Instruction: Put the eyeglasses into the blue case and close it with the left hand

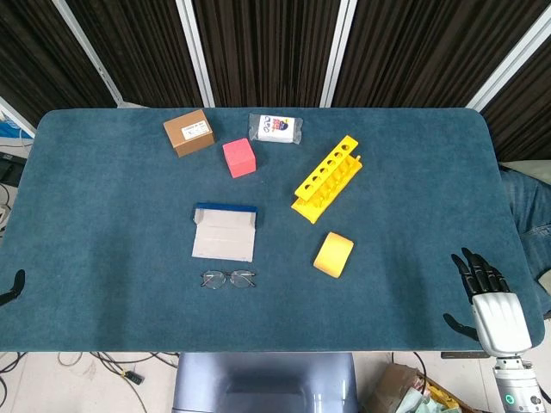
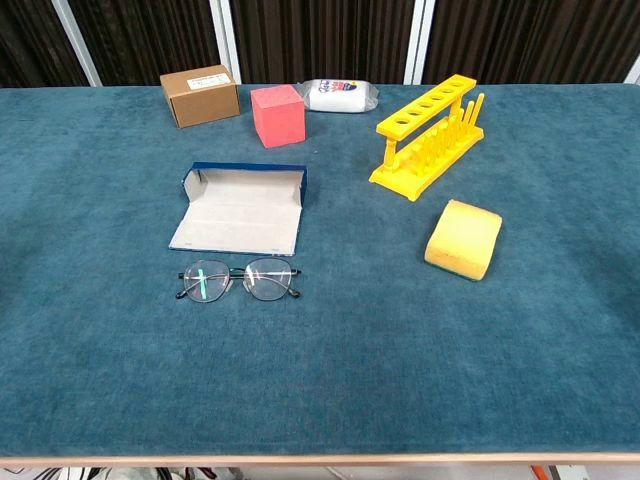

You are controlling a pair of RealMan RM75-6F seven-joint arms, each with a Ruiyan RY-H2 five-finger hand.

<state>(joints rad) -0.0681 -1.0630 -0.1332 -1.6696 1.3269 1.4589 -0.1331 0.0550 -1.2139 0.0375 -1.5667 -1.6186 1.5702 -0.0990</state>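
Note:
Thin dark-rimmed eyeglasses (image 1: 229, 279) (image 2: 240, 281) lie folded flat on the blue cloth, just in front of the blue case (image 1: 225, 232) (image 2: 240, 208). The case lies open, its grey lining facing up and its lid flap towards the glasses. In the head view, only a dark tip of my left hand (image 1: 12, 287) shows at the table's left edge, far from both. My right hand (image 1: 488, 297) hovers at the front right corner with fingers spread and nothing in it. Neither hand appears in the chest view.
A yellow sponge (image 1: 333, 254) (image 2: 463, 238) lies right of the glasses. Behind it stands a yellow tube rack (image 1: 327, 178) (image 2: 428, 136). Along the back sit a brown box (image 1: 188, 132) (image 2: 200, 95), a red cube (image 1: 238, 157) (image 2: 277, 115) and a white packet (image 1: 275, 128) (image 2: 341, 95).

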